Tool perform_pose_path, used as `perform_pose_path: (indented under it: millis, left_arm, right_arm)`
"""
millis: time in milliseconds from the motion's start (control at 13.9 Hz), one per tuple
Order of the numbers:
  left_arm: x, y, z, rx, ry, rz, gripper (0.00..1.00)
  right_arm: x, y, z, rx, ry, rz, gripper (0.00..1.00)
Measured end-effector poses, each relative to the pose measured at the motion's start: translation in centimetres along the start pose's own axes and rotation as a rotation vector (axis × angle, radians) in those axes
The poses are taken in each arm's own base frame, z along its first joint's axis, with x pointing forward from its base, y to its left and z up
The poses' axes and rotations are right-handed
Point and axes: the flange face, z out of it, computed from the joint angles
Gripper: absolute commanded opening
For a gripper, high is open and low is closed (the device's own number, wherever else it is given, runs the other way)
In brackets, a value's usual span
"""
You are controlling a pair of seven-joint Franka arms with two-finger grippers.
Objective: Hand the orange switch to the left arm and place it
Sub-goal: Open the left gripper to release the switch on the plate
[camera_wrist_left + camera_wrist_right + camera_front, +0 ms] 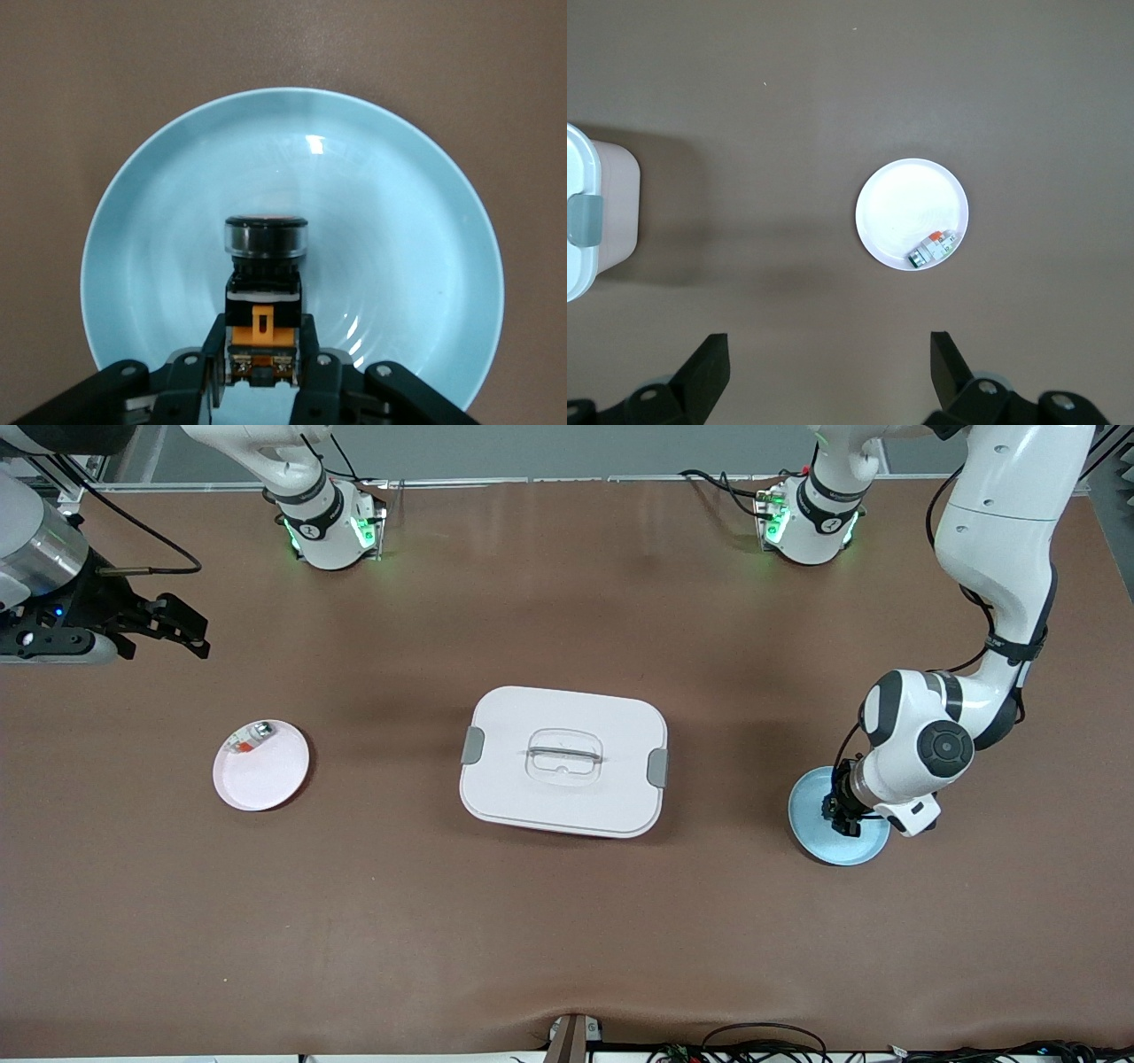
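Note:
The orange switch [262, 292], with its black body, orange band and dark round cap, stands gripped between the fingers of my left gripper [261, 341]. That gripper [842, 815] is down over the middle of a light blue plate [811, 841] at the left arm's end of the table. I cannot tell whether the switch touches the plate [399, 221]. The white lidded box [532, 797] sits at the table's middle, and its corner [585, 221] shows in the right wrist view. My right gripper [190, 633] waits open and empty, high over the right arm's end; its fingers stand wide apart [828, 354].
A small pale plate [266, 775] lies between the box and the right arm's end of the table. It carries a small clear, silver and red item [251, 737] at its rim, and both the plate [908, 204] and the item [933, 248] show in the right wrist view. Brown tabletop surrounds everything.

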Motion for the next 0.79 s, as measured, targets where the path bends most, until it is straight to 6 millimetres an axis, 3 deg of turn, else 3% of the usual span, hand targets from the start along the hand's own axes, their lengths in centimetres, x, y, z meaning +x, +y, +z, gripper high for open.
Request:
perform_pose_path:
  millis: [72, 576, 793]
  left_arm:
    - [0.1, 0.0, -0.1, -0.002, 0.002, 0.001, 1.00]
    - [0.3, 0.8, -1.7, -0.014, 0.006, -0.001, 1.00]
    - [0.7, 1.7, -5.0, 0.053, 0.017, 0.040, 1.00]
  right_arm:
    - [0.1, -0.2, -0.1, 0.004, 0.011, -0.002, 1.00]
    - [0.2, -1.0, -0.3, 0.010, 0.030, -0.017, 1.00]
    - [0.2, -1.1, -0.3, 0.011, 0.030, -0.017, 1.00]
